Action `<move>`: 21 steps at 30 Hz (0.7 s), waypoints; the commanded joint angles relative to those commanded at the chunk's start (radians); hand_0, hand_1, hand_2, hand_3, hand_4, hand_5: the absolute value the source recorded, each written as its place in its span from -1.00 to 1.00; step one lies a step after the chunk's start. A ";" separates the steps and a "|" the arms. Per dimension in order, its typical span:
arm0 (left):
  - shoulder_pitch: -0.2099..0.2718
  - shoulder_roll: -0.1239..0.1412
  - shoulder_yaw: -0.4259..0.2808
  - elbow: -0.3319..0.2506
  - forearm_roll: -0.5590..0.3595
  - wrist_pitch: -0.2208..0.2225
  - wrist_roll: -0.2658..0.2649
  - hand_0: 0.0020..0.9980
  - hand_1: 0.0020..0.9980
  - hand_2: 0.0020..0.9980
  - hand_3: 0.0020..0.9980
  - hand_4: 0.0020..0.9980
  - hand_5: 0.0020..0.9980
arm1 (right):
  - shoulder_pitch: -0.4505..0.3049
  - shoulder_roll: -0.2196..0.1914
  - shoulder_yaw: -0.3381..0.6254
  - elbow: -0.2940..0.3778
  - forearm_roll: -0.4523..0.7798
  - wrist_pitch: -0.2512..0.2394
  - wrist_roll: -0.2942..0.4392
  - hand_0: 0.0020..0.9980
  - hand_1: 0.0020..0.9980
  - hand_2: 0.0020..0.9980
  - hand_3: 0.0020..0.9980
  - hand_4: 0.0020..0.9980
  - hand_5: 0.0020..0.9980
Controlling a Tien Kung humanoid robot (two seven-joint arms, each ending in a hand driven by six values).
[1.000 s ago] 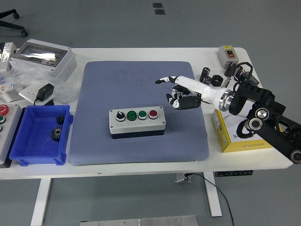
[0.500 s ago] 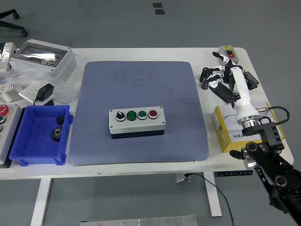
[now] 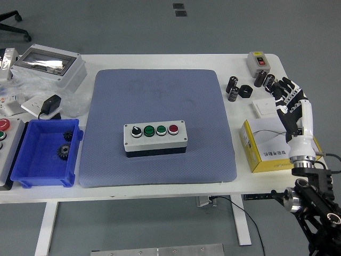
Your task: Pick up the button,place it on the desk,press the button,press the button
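I read the button box (image 3: 155,137) as sitting flat on the blue-grey mat (image 3: 158,96), a little toward the mat's near edge and roughly centred left to right. Its grey top carries four controls in a row: a black selector knob at the left, two green buttons, then a red button at the right end. Nothing touches it.

The right hand (image 3: 287,100) is well off the mat's right side, raised over the table's right edge, just beyond a yellow carton (image 3: 269,154) that lies beside the mat. Its fingers (image 3: 281,87) are extended and slightly spread, grasping nothing. I see no left hand.

Right of the mat's far corner stand a few small black cylinders (image 3: 233,88), with a grey switch box (image 3: 258,61) just beyond them. Left of the mat, a blue bin (image 3: 47,153) holds black gears (image 3: 65,149), and a grey enclosure with a clear lid (image 3: 48,64) lies beyond the bin, toward the table's far left corner.
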 joint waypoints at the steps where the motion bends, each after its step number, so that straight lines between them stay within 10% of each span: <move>1: 0.000 0.001 0.001 0.000 -0.001 0.000 0.000 0.30 0.21 0.04 0.26 0.23 -0.82 | -0.002 0.000 0.003 -0.006 0.022 0.013 0.000 0.71 0.64 0.67 0.61 0.56 0.40; 21: 0.005 0.003 -0.010 0.005 -0.004 -0.016 -0.015 0.31 0.20 0.04 0.24 0.14 -0.81 | -0.078 0.063 0.008 0.007 0.000 0.049 -0.006 0.47 0.32 0.36 0.31 0.55 0.52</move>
